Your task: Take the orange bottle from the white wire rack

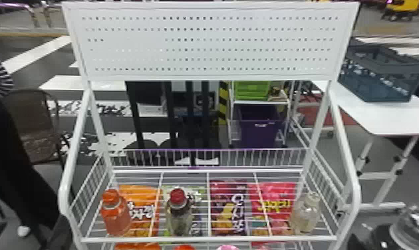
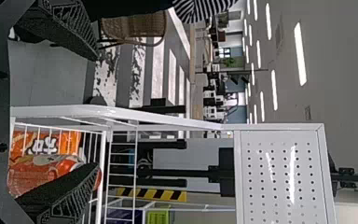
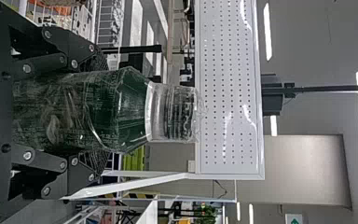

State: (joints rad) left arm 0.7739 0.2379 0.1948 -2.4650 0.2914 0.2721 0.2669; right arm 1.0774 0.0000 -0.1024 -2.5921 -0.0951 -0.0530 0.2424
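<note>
Seeing the orange bottle (image 1: 116,216) on the white wire rack (image 1: 209,238), we've got it standing at the left end of the upper shelf, orange cap on top, near the front rail. Our left gripper (image 1: 34,220) sits low at the rack's left side, jaws wide apart, nothing in them. In our left wrist view one finger (image 2: 63,193) crosses in front of the bottle; can't tell if it touches. The rack's side frame shows between the two fingers.

Our right gripper (image 1: 393,236) is off the rack's right side. Its jaws are partly apart, stopped on a clear plastic bottle (image 3: 121,112), one finger on each side, bottle roughly upright with its ribbed neck above the jaws.

Rest of the upper shelf: orange snack bag (image 1: 142,202) behind and right of the orange bottle, then a red-capped bottle (image 1: 179,217) in front of a green snack bag (image 1: 199,192), then a purple snack bag (image 1: 227,206), a red snack bag (image 1: 275,199), and a pale-capped clear bottle (image 1: 306,212) at the right end. Perforated white panel (image 1: 209,43) up top. Beyond the rack, we see a purple bin (image 1: 258,131) below a green crate (image 1: 252,90); at right, a dark gray crate (image 1: 381,74) on a white surface (image 1: 395,116).
</note>
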